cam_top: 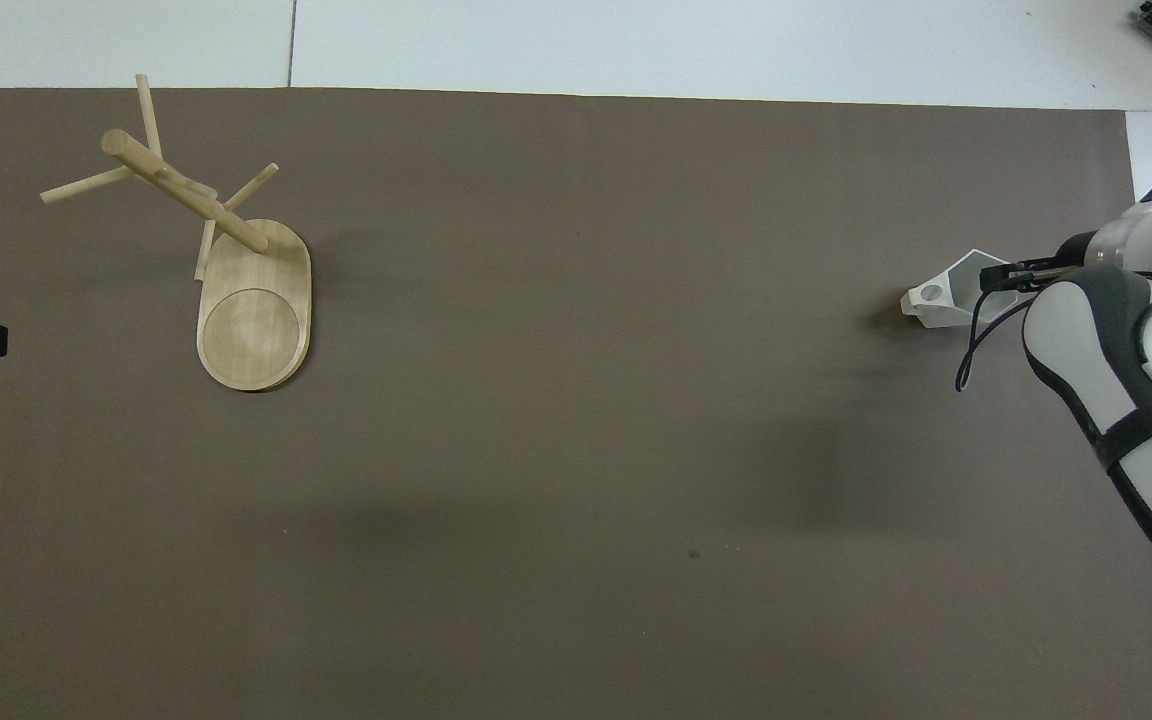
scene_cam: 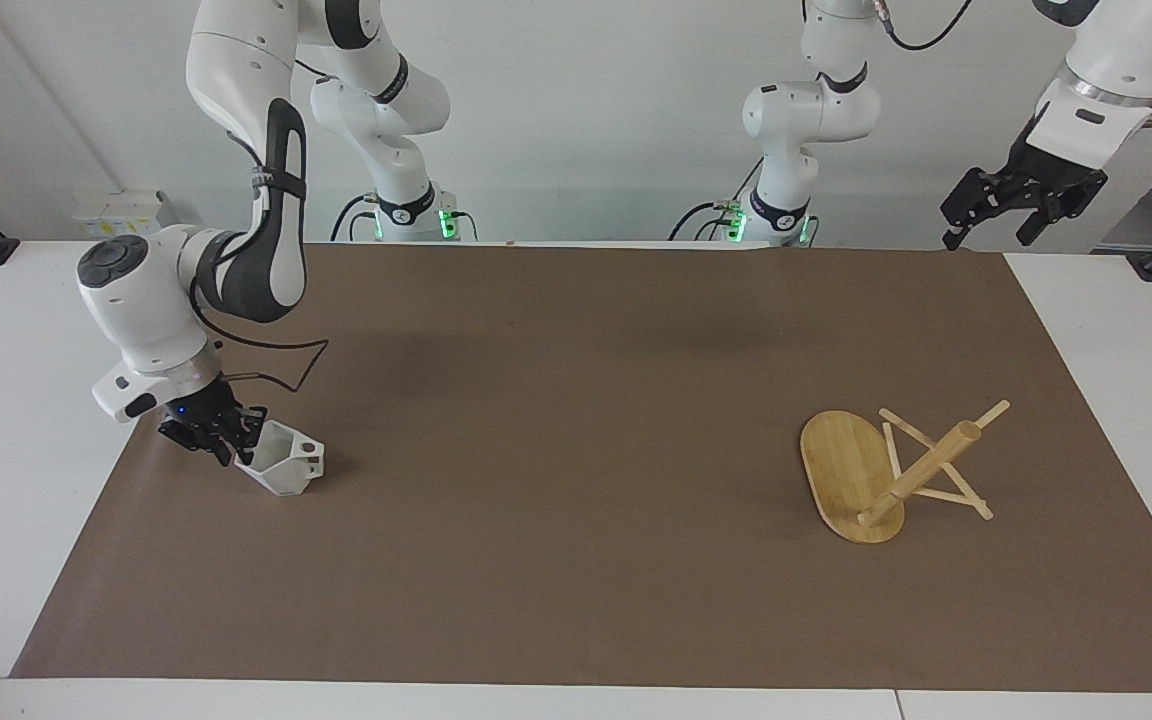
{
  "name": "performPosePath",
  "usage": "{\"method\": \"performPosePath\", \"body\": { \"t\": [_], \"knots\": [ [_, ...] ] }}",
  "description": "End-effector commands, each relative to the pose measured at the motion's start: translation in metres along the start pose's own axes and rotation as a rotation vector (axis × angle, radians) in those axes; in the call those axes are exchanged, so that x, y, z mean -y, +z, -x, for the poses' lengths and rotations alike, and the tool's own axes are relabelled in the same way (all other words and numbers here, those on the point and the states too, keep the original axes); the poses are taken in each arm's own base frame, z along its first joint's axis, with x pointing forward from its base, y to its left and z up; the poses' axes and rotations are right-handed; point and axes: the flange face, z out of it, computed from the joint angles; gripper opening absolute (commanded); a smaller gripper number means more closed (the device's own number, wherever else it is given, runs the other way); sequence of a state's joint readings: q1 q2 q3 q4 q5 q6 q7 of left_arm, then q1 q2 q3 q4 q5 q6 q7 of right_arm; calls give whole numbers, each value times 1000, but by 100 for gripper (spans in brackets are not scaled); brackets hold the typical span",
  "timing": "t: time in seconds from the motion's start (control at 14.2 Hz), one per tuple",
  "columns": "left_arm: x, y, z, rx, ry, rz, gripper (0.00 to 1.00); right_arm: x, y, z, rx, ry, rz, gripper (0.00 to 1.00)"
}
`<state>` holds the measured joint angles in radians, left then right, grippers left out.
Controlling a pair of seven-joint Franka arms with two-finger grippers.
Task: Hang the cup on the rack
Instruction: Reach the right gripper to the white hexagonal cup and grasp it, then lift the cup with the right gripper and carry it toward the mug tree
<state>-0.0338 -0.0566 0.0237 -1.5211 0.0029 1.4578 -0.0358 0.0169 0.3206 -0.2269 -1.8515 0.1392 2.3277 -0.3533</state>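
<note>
You have 1 cup (scene_cam: 281, 466) on the table (scene_cam: 576, 560): matte white, faceted, with a blocky handle pierced by a round hole, lying tilted on the brown paper mat (scene_cam: 556, 400) at the right arm's end. The right end effector (scene_cam: 226, 437) is pinching its rim wall, fingers pressed together on it. 1 bamboo rack (scene_cam: 861, 475) stands at the left arm's end, oval base flat, thick round post upright, thin pegs crossed. The left end effector (scene_cam: 1021, 205) waits aloft, fingers spread.

Cup (scene_cam: 283, 466) toward the right arm's end of the table, rack (scene_cam: 886, 470) toward the left arm's.
</note>
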Motion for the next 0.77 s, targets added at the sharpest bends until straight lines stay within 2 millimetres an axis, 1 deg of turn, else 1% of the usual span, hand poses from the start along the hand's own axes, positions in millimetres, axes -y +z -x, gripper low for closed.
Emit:
{"method": "performPosePath", "body": {
  "t": [0.0,0.14,0.28,0.35,0.49,0.56,0.7],
  "knots": [
    [2,-3,7,4,-11,5,100,-2,0,0,9,12,-14,0],
    [2,-3,7,4,-9,5,100,1,-1,0,22,13,-23,0],
    [2,-3,7,4,-9,5,100,3,-7,-2,39,17,-32,0],
    [2,-3,7,4,-11,5,100,5,-15,-5,57,23,-42,0],
    [2,-3,7,4,-11,5,100,9,-31,-12,87,24,-71,0],
    [1,-3,7,4,-8,5,100,11,-44,-15,91,41,-109,0],
    [2,-3,7,4,-9,5,100,19,-77,-20,114,36,-152,0]
  ]
}}
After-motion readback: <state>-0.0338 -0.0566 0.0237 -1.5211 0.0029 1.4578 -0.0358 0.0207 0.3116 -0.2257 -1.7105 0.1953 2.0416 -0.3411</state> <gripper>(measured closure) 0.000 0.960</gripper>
